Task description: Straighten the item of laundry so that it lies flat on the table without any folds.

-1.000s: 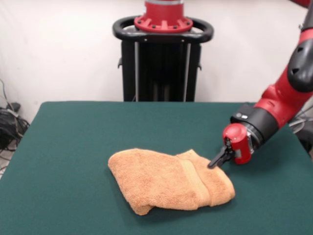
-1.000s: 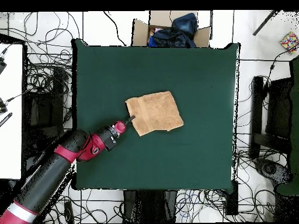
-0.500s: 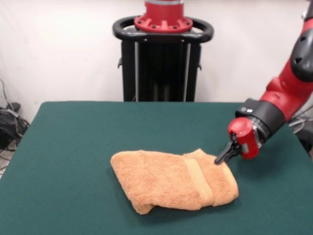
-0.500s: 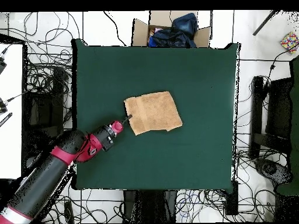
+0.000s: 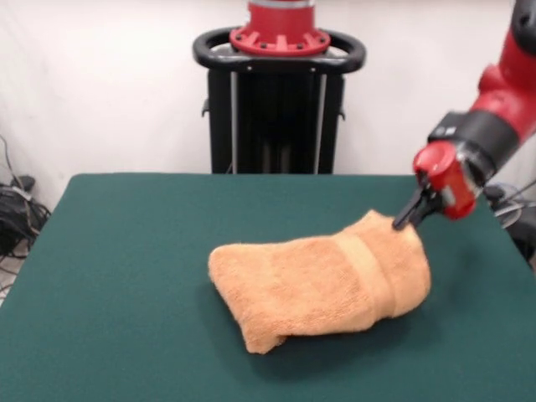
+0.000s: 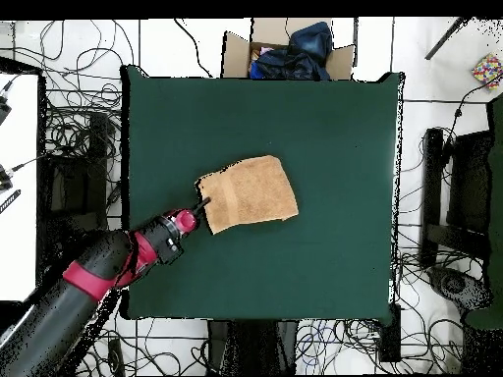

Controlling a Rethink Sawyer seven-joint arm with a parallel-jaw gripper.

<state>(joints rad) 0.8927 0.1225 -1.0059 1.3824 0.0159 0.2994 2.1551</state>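
Observation:
The orange-tan towel (image 5: 322, 280) lies folded on the dark green table (image 5: 126, 268), right of the middle in the front view. Its woven band runs across the right part. My gripper (image 5: 405, 219) is shut on the towel's far right corner and holds that corner lifted off the table. In the overhead view the towel (image 6: 251, 190) sits left of centre and my gripper (image 6: 201, 206) pinches its left corner, with the red arm reaching in from the lower left.
The black pedestal (image 5: 279, 109) stands behind the table's far edge. A cardboard box (image 6: 285, 51) with dark cloth sits beyond the table's top edge in the overhead view. Cables (image 6: 74, 147) cover the floor around the table.
My gripper has risen and moved right in the front view, lifting the held corner. The whole towel has slid the same way with it.

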